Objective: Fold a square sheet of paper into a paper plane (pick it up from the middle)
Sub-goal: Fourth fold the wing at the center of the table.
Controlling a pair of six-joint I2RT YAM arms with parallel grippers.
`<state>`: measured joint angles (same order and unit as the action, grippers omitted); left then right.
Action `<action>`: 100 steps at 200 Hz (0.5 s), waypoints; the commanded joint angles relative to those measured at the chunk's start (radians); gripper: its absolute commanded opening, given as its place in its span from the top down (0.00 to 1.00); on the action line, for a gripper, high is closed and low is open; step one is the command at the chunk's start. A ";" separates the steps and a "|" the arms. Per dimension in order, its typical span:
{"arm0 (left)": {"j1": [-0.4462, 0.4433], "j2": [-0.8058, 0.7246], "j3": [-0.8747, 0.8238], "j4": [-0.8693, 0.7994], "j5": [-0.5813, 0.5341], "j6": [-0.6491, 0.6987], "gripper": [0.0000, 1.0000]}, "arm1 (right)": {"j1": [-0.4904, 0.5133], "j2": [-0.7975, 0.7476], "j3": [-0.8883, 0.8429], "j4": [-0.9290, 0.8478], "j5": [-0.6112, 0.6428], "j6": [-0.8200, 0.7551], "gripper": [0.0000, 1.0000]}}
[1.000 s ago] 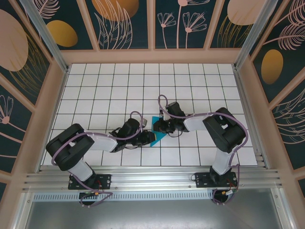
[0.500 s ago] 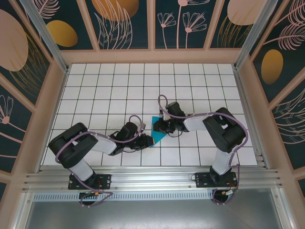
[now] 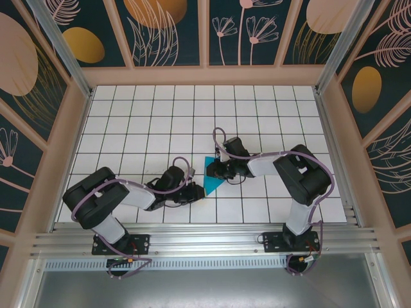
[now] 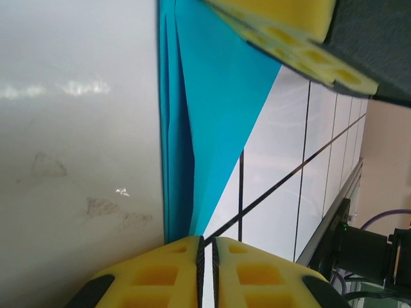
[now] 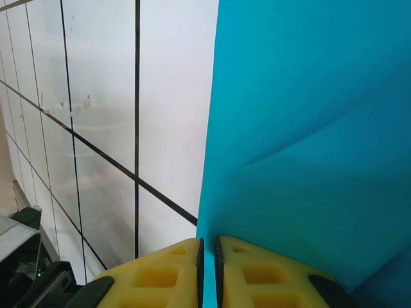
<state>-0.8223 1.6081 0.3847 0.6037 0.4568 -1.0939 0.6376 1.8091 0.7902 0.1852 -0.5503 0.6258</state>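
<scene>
The square sheet of paper (image 3: pixel 212 179) is teal and folded into a pointed triangle with layered creases, lying on the white tiled table. My right gripper (image 3: pixel 216 171) is at its upper edge; in the right wrist view the paper (image 5: pixel 308 128) runs into the narrow gap of the gripper (image 5: pixel 207 247), which is slightly open. My left gripper (image 3: pixel 197 190) sits at the paper's lower left tip. In the left wrist view the jaws of that gripper (image 4: pixel 207 247) are slightly open with white tile showing between them, and the paper (image 4: pixel 212 96) ends against the left pad.
The right gripper's yellow fingers (image 4: pixel 289 32) reach in at the top of the left wrist view. Wooden walls (image 3: pixel 205 76) enclose the tiled table. A metal rail (image 3: pixel 192 244) runs along the near edge by both arm bases.
My left gripper has slid a little down and is still at the paper's lower tip, and its jaws have narrowed. The right arm and the paper have stayed put.
</scene>
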 commanded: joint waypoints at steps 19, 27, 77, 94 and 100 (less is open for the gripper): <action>-0.018 -0.153 -0.012 -0.168 -0.034 -0.007 0.83 | 0.004 0.068 -0.031 -0.103 0.128 -0.035 0.83; -0.019 -0.193 -0.001 -0.187 -0.060 -0.008 0.82 | 0.005 0.069 -0.031 -0.103 0.127 -0.034 0.83; -0.011 -0.270 0.075 -0.212 -0.197 0.005 0.79 | 0.006 0.064 -0.037 -0.090 0.120 -0.028 0.83; -0.010 -0.212 0.096 -0.133 -0.158 0.004 0.79 | 0.007 0.063 -0.037 -0.088 0.116 -0.028 0.83; -0.010 -0.185 0.107 -0.114 -0.143 0.005 0.79 | 0.007 0.064 -0.038 -0.087 0.115 -0.026 0.83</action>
<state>-0.8368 1.3533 0.4519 0.4236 0.3084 -1.0969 0.6376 1.8091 0.7902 0.1856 -0.5507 0.6266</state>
